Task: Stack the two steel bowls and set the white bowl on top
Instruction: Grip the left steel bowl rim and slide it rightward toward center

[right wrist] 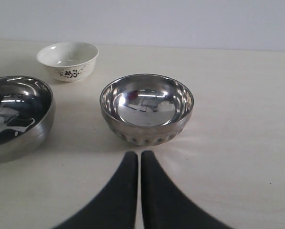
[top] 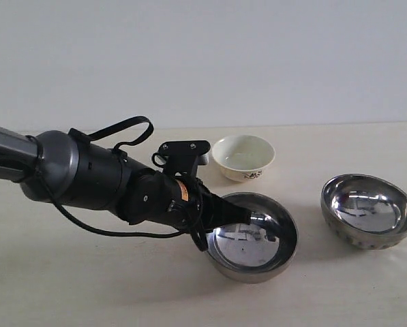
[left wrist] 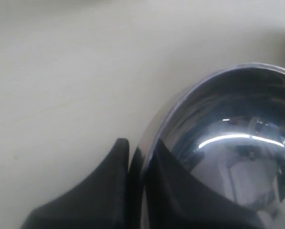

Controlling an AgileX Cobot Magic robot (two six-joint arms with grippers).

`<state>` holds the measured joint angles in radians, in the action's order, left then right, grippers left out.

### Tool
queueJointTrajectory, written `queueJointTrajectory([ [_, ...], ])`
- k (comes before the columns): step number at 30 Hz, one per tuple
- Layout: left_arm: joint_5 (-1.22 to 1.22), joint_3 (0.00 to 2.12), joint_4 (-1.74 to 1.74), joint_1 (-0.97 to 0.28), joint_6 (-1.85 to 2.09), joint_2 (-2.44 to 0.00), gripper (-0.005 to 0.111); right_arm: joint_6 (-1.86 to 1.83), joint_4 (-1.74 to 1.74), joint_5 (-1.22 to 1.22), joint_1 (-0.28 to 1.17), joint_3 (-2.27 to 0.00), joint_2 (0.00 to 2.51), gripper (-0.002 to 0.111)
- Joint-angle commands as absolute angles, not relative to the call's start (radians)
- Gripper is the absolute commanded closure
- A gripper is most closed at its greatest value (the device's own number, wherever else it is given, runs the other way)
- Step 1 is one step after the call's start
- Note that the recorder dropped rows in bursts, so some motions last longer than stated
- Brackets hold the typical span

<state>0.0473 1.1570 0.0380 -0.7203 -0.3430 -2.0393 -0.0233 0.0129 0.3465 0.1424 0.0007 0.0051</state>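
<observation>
Gripped steel bowl (top: 258,242) is front-centre on the bench (top: 87,293), rim tipped slightly toward the left arm (top: 73,174). Can't tell whether its base touches the bench or is just off it. Left fingers (left wrist: 104,195) are clamped on its near rim, one outside the wall, the other inside the bowl, the rim pinched between them. From the exterior view the fingertips are mostly hidden by the wrist housing and the bowl's edge. Inside this bowl there is only the inner finger and mirror reflections. The left wrist view cuts off most of the bowl, and the bench beyond it is blurred.

Free steel bowl (top: 369,210) stands upright on the bench to the right, well apart from the gripped one, showing only reflections inside. White bowl (top: 243,157) stands upright farther back, straight behind the gripped steel bowl, touching neither steel bowl. Its inside is plain cream. The dark floral marks on its outer side are too small to read.

Right fingers (right wrist: 125,191) are closed tip to tip with nothing between them. They sit well above the bench, pointing at the free steel bowl, near it but apart. The right arm is outside the exterior frame. The left arm enters from the left edge and is cut off there, with a black cable (top: 131,126) looping over it. A plain pale wall (top: 203,54) stands behind the bench.
</observation>
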Motion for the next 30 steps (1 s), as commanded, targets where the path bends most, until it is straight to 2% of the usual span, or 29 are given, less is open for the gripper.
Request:
queueJointTrajectory([
  [1, 0.013, 1.175, 0.044, -0.714, -0.367, -2.044, 0.103, -0.025, 0.013, 0.342, 0.139, 0.000, 0.000, 0.108],
  [22, 0.086, 1.201, 0.044, -0.703, -0.367, -2.068, 0.102, -0.025, 0.013, 0.342, 0.139, 0.000, 0.000, 0.108],
  [28, 0.104, 1.201, 0.044, -0.703, -0.367, -2.068, 0.071, -0.025, 0.013, 0.342, 0.139, 0.000, 0.000, 0.108],
  [30, 0.104, 1.202, 0.044, -0.703, -0.367, -2.068, 0.065, -0.025, 0.013, 0.342, 0.139, 0.000, 0.000, 0.108],
])
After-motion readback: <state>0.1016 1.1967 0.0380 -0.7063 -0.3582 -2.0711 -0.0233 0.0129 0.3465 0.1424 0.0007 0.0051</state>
